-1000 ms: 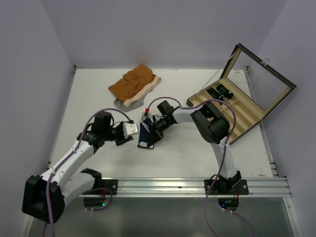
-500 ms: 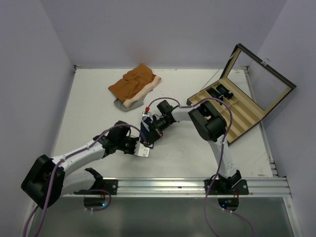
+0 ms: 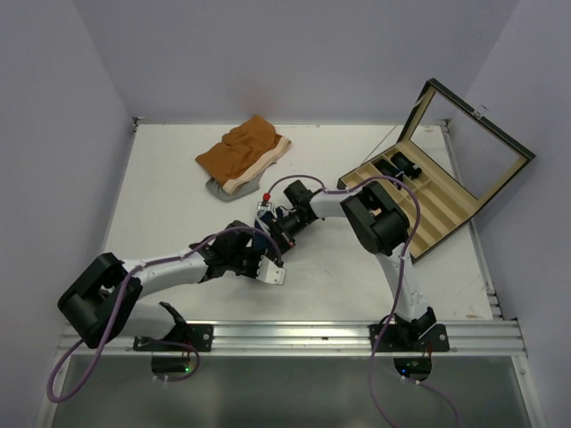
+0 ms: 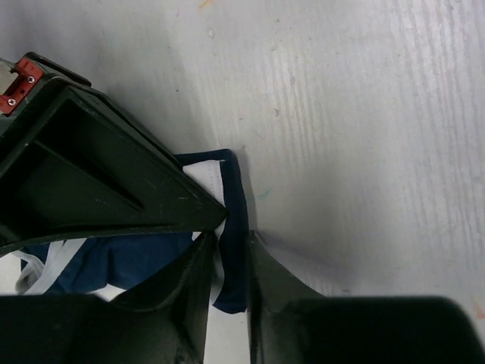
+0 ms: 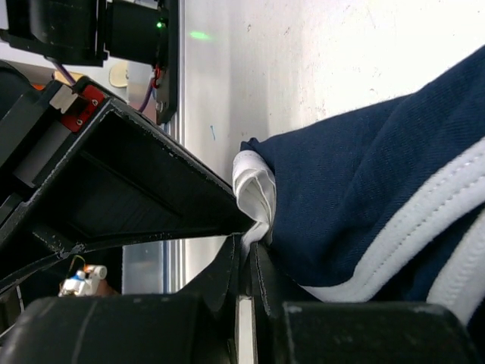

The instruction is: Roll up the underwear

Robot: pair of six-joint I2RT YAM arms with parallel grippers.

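Note:
The underwear [image 3: 262,237] is a small navy bundle with white trim near the table's middle, mostly hidden between my two grippers. My right gripper [image 3: 276,232] is shut on a white trim fold of the underwear [image 5: 364,174], pinched between its fingertips [image 5: 248,246]. My left gripper [image 3: 267,261] reaches in from the near left. Its fingers [image 4: 229,254] are closing on a narrow navy edge of the underwear [image 4: 235,216] that hangs down to the table. Each wrist view shows the other gripper's black body close by, the right one in the left wrist view [image 4: 91,174] and the left one in the right wrist view [image 5: 129,182].
Orange-brown shorts [image 3: 243,150] lie at the back on a grey garment [image 3: 217,188]. An open wooden box [image 3: 426,201] with its lid up [image 3: 473,134] stands at the right. A metal rail [image 3: 357,337] runs along the near edge.
My left arm has swung from the left to the underwear's near side, and its fingers now close on the navy edge. My right gripper has stayed shut on the underwear.

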